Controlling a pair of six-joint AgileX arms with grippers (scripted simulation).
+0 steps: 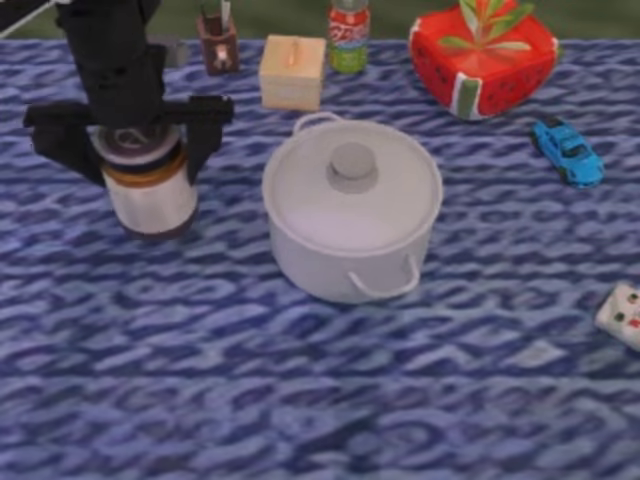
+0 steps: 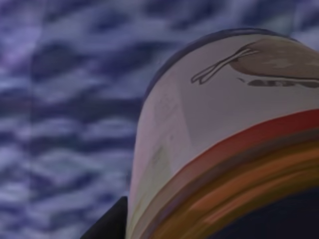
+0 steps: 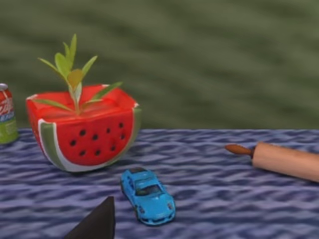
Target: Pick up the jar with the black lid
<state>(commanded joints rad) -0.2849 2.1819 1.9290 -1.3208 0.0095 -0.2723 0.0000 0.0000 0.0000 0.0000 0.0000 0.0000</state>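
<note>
The jar stands at the table's left: white label, yellow and red bands, dark base. Its black lid is mostly hidden under my left gripper, which reaches down from above with one finger against each side of the jar's top, shut on it. In the left wrist view the jar fills the lower right of the picture, and one dark fingertip lies against its side. My right gripper is outside the top view; its wrist view shows only one dark fingertip.
A large white lidded pot sits right of the jar. Along the back stand a brown holder, wooden box, green bottle and watermelon planter. A blue toy car, a white item and a rolling pin lie right.
</note>
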